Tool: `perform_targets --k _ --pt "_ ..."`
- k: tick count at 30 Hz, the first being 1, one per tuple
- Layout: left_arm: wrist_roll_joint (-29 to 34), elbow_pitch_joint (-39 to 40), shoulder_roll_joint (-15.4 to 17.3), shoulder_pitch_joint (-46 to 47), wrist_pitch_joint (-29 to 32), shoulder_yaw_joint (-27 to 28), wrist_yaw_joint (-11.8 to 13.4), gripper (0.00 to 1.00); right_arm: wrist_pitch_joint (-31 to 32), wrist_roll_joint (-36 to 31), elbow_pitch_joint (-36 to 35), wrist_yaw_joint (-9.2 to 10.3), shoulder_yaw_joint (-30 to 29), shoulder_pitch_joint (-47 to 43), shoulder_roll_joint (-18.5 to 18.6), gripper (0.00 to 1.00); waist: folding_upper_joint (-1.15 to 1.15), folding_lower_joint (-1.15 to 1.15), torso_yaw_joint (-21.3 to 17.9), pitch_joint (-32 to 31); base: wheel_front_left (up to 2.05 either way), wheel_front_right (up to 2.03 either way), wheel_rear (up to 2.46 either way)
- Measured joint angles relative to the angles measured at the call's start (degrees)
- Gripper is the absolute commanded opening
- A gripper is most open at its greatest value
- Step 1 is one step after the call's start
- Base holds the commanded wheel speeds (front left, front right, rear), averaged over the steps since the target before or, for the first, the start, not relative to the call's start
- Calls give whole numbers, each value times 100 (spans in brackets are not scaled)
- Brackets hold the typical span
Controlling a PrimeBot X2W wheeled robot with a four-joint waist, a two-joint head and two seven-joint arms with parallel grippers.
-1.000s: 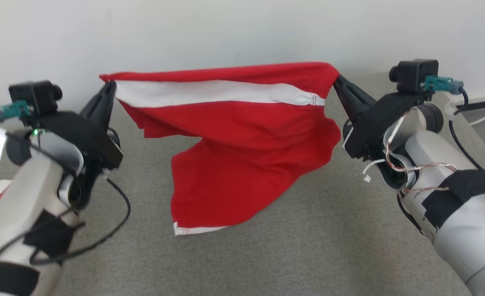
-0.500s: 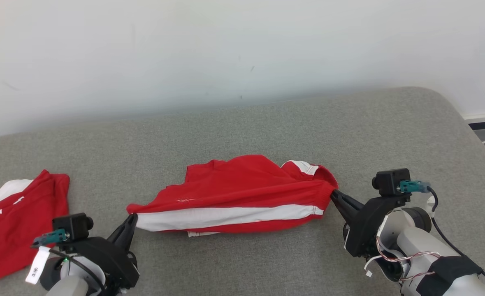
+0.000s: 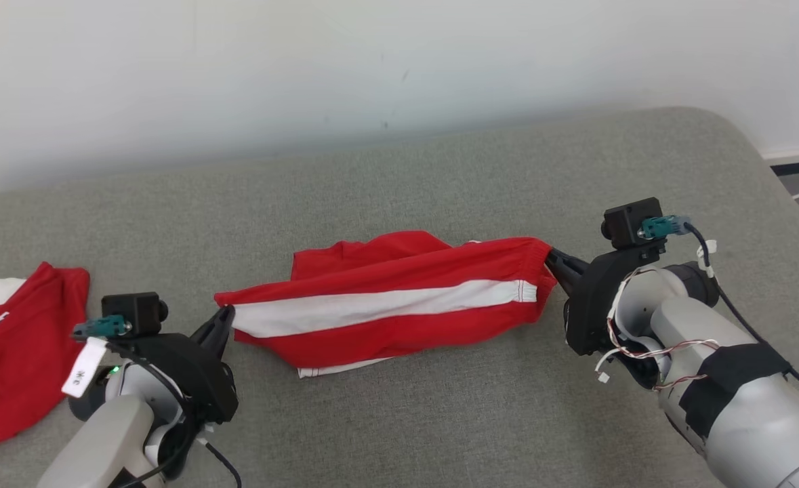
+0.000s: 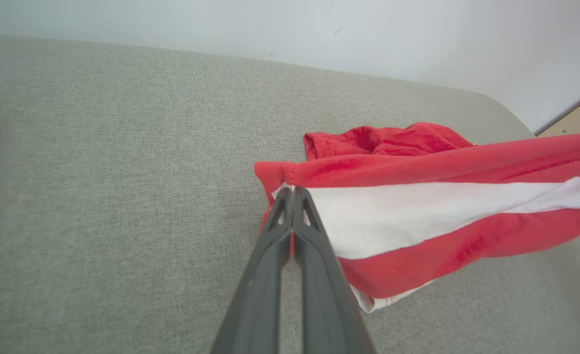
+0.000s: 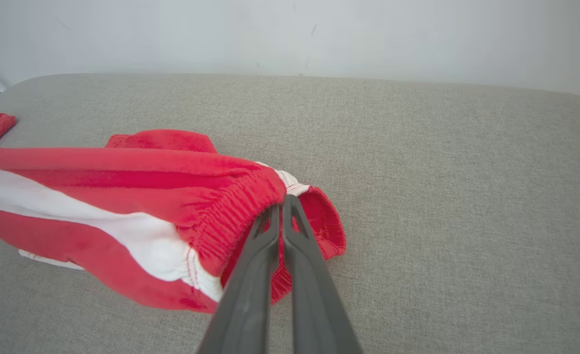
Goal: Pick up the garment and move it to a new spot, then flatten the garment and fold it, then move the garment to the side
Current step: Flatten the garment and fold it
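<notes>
The garment is a pair of red shorts with a white side stripe, stretched between my two grippers over the grey cushioned surface. My left gripper is shut on its left end, pinching the hem where the stripe ends. My right gripper is shut on the elastic waistband at the right end. The stretched edge hangs just above the surface, while the rest of the garment bunches on the cushion behind and below it. A white hem edge peeks out underneath.
Another red and white garment lies at the left edge of the surface, beside my left arm. A white wall runs along the back. The cushion's rounded right end drops off to the floor.
One second ago the garment hung high and spread between raised grippers. Both arms have since come down, and the fabric now rests partly on the surface; the head camera has shifted too.
</notes>
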State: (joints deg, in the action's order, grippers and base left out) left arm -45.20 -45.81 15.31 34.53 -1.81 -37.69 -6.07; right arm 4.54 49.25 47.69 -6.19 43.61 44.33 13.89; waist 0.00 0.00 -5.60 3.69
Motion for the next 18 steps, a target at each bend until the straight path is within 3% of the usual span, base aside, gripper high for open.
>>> perform_targets --k 2,3,4,5,6,18 --pt "67 -97 -53 19 2 -40 -1 0 -2 -1 93 15 13 2 -82 48 1 0 0 79 0 0 0" --pt "75 -177 -74 19 2 -43 1 0 -8 -4 149 15 32 13 -123 48 1 1 1 112 0 0 0" --pt "75 -231 -75 19 -2 -36 7 20 -10 -9 215 13 52 32 -152 100 1 1 1 140 0 0 0" --pt "75 -286 -76 25 -30 -29 33 42 -33 -33 264 13 59 54 -163 100 1 0 2 159 0 0 0" --pt "74 -347 -80 35 -59 -13 54 100 -59 -47 320 13 57 83 -166 100 1 1 3 168 0 0 0" --pt "42 -336 -148 -375 -868 175 254 100 -835 64 499 147 -310 -338 44 100 0 0 -39 -38 0 0 0"
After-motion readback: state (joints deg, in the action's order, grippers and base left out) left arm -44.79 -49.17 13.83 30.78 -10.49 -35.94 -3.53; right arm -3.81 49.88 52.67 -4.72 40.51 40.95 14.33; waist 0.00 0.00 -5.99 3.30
